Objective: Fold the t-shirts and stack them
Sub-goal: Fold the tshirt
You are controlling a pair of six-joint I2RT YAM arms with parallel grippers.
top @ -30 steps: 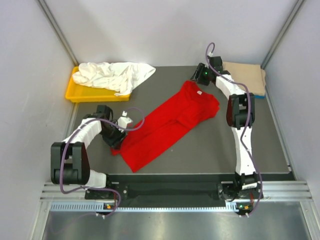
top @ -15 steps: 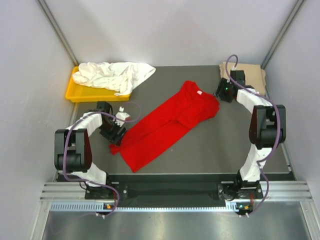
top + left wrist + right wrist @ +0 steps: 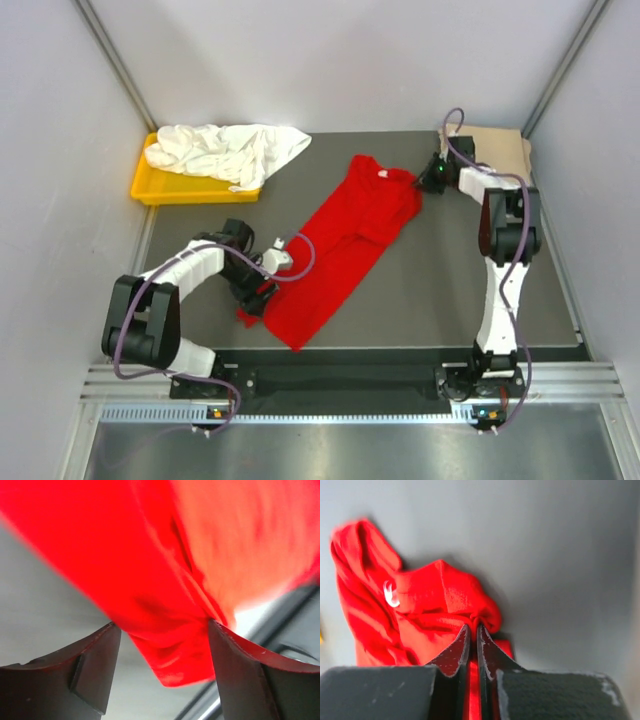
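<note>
Red t-shirt lies partly folded mid-table, its collar end pinched in the closed right gripper and its hem between the left gripper's parted jaws, while the white t-shirt waits crumpled over the yellow tray and a tan t-shirt sits folded far right.

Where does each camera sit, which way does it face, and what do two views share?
Top external: above and behind, looking down on the table; shows left arm, right arm, left tool, right tool, red t-shirt.
Left wrist: on the left arm, looking along its spread fingers at red cloth.
Right wrist: on the right arm, looking past its shut fingers pinching the shirt.
Shared: all three show the red t-shirt.
</note>
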